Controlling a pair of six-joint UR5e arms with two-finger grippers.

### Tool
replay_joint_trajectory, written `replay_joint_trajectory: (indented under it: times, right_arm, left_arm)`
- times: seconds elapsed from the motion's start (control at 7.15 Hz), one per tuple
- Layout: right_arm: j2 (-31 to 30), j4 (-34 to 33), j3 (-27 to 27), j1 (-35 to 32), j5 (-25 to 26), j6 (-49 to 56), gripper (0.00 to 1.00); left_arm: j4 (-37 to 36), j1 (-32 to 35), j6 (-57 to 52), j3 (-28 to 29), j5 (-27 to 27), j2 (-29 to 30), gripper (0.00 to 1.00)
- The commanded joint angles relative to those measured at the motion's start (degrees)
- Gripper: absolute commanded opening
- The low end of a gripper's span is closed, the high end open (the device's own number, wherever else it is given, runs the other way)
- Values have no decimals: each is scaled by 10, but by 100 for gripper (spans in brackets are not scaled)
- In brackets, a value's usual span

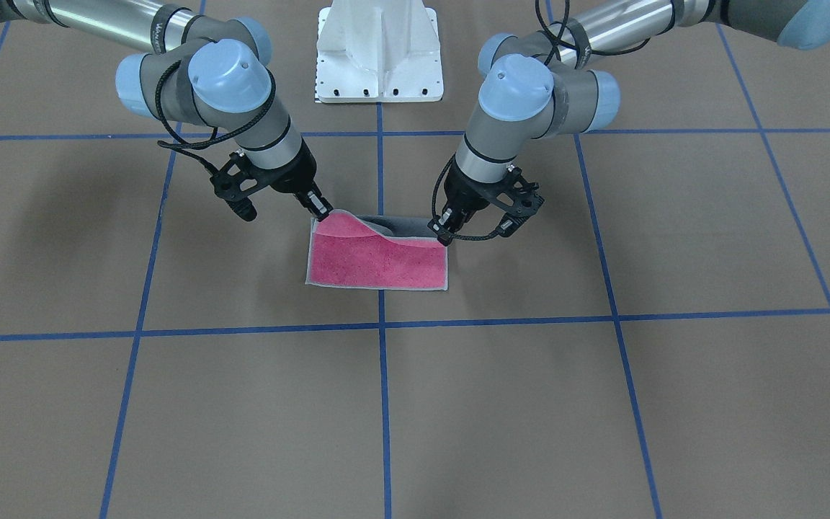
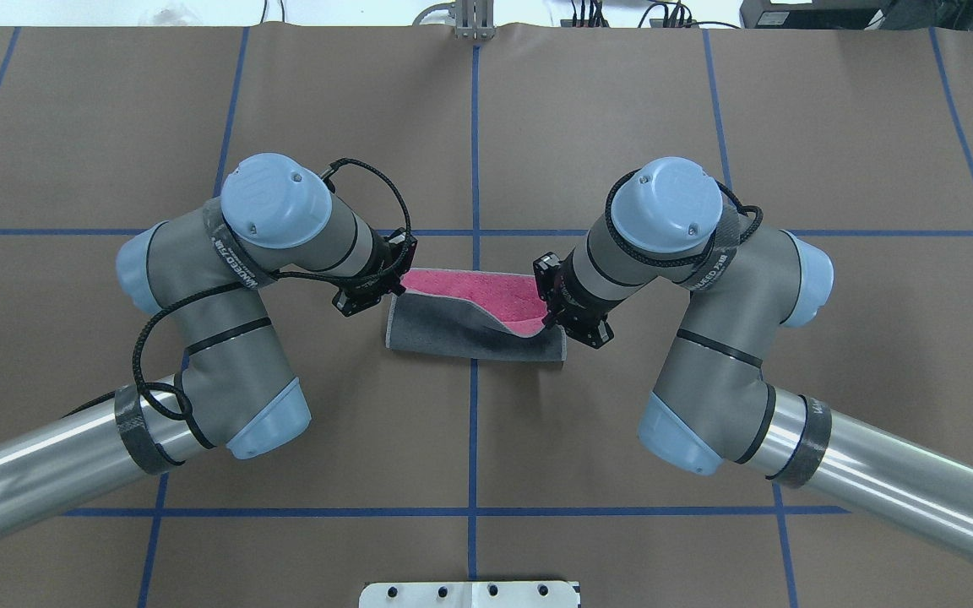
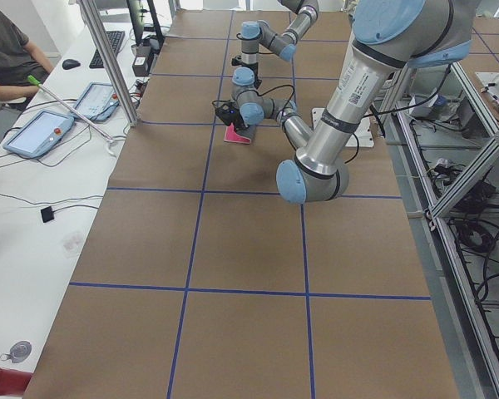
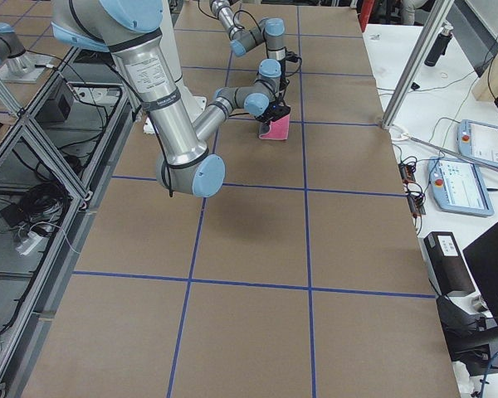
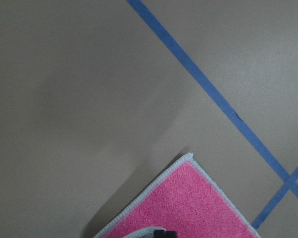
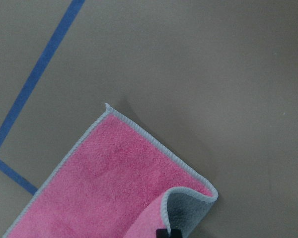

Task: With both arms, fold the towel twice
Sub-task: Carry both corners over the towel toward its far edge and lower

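The towel lies at the table's middle, pink face up. Its edge on the robot's side is lifted and curls over, so the dark grey face shows from overhead. My left gripper is shut on one lifted corner, and it also shows in the front-facing view. My right gripper is shut on the other lifted corner, and it also shows in the front-facing view. The left wrist view shows a flat pink corner. The right wrist view shows the pink face with a curled grey flap.
The white pedestal base stands behind the towel on the robot's side. Blue tape lines grid the brown table. A side bench with tablets and a seated person runs along the far edge.
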State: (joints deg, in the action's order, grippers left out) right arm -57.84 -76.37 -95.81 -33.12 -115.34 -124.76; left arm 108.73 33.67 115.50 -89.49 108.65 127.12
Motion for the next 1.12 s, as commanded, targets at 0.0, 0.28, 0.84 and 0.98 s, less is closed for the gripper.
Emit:
replay_joint_trajectory:
  times: [0.0,0.28,0.84,0.98]
  right_arm:
    - [7,37,38,-6,0,0,0]
    - [19,61,64,-17,0,0,0]
    - [24,61,70,-29,0,0,0]
    - [25,61,77,-29,0,0,0]
  left_arm:
    - [13,5,0,26,0,12,0]
    - [29,8,-1,41,0,12,0]
    - [30,13,-1,42,0,11,0]
    - [30,14,-1,42,0,11,0]
